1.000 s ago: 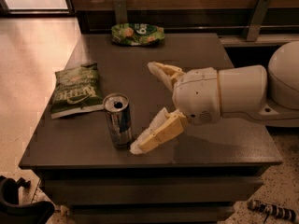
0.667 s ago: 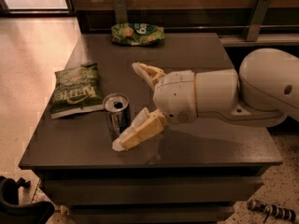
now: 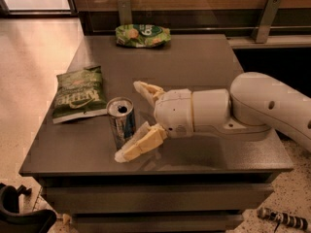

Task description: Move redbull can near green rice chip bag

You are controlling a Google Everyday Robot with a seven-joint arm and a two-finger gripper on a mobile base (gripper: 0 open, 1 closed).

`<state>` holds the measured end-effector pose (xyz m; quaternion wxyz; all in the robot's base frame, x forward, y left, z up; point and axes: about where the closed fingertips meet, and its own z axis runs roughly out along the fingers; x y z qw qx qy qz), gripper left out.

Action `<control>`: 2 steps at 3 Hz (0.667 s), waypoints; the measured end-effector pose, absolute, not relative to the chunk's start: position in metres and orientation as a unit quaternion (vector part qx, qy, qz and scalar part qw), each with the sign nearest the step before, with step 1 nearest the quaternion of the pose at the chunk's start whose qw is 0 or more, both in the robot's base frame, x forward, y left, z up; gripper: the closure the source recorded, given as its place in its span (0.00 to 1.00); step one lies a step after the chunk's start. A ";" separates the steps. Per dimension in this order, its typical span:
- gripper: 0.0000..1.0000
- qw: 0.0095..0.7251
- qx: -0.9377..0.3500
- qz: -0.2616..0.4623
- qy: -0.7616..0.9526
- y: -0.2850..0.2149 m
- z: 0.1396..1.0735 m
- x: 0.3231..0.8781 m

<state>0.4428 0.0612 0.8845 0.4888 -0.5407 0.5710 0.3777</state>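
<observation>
Near the front-left corner of the desk (image 3: 204,57): redbull can (image 3: 121,124) upright, just right of the dark green bag (image 3: 78,93) lying along the left edge. The green rice chip bag (image 3: 142,35) sits at the far edge, well apart from the can.

The gripper (image 3: 130,122) reaches in from the right, low and level. Its jaws are spread wide, one finger behind the can and one in front, holding nothing. The front finger looks very close to the can's base; contact cannot be told.

Risks, as judged:
- Uneven closure: if the front finger meets the can first, the slim can may tip or skid toward the left edge.
- A low grip on a tall can may let it pivot when lifted.
- Carrying it to the far edge, the can or arm (image 3: 262,106) could nudge the chip bag.
</observation>
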 end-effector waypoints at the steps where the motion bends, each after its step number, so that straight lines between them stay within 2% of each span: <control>1: 0.25 0.483 -0.529 0.394 0.576 0.054 0.875 0.442; 2: 0.47 0.482 -0.530 0.395 0.575 0.056 0.876 0.441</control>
